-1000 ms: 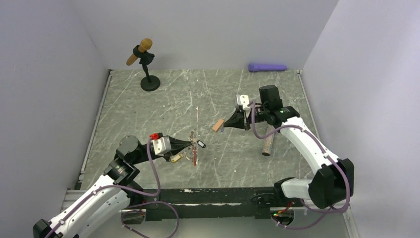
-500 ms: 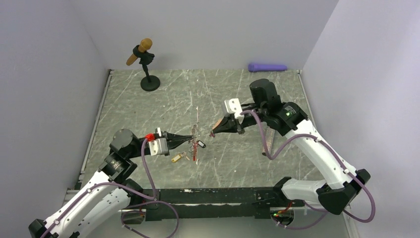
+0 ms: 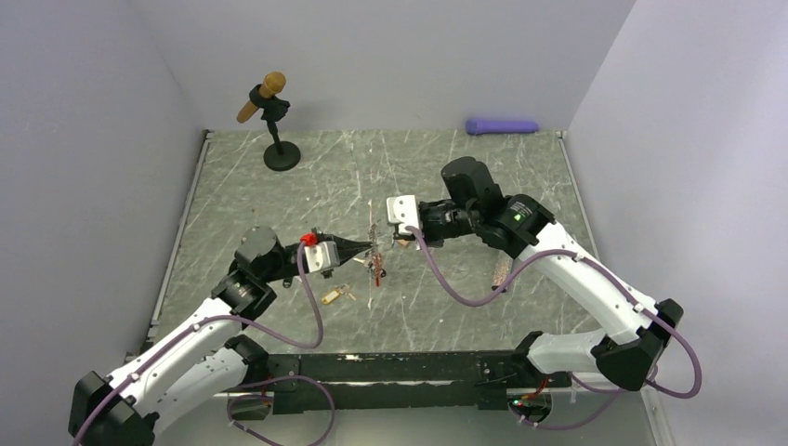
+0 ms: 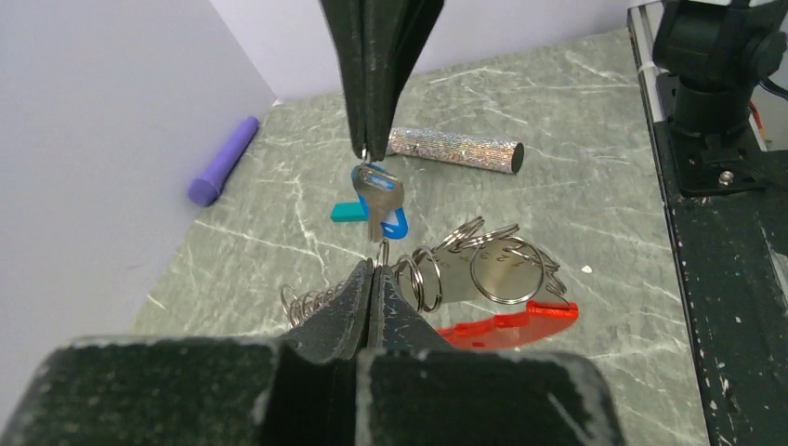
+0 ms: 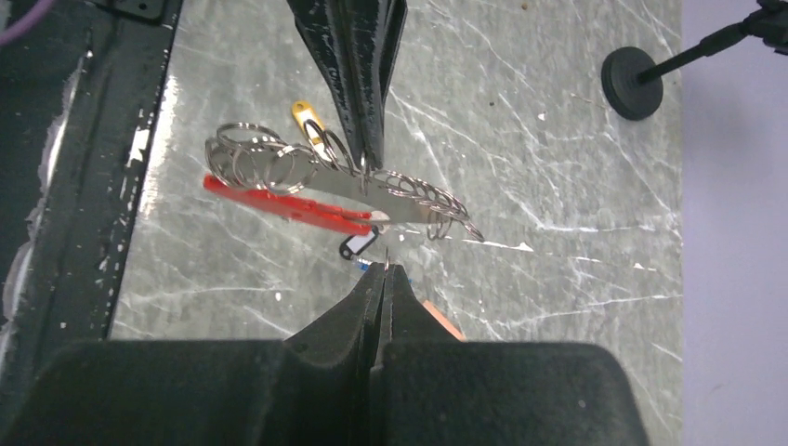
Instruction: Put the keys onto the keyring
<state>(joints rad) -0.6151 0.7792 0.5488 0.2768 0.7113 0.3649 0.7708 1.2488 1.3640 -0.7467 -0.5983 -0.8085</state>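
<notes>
My left gripper [image 4: 374, 269] is shut on a wire ring of the keyring [image 4: 483, 269] and holds it above the table. The keyring's red clip [image 4: 511, 325] and bunched silver rings hang beside the jaws. It also shows in the right wrist view [image 5: 279, 200] and the top view [image 3: 375, 266]. My right gripper [image 5: 386, 269] is shut on a silver key with a blue tag [image 4: 376, 200], a short gap away from the left gripper [image 3: 370, 249]. A yellow-tagged key [image 3: 336, 295] lies on the table. A black-tagged key [image 5: 358, 244] shows under the clip.
A teal block [image 4: 347, 212] and a tan block [image 5: 444, 321] lie near the grippers. A glitter cylinder [image 3: 502, 271] lies to the right. A purple cylinder [image 3: 502, 125] is at the back wall. A microphone stand [image 3: 271, 116] is at the back left.
My right arm has swung left with its key nearer to the left gripper. My left gripper has moved the keyring a little toward the back.
</notes>
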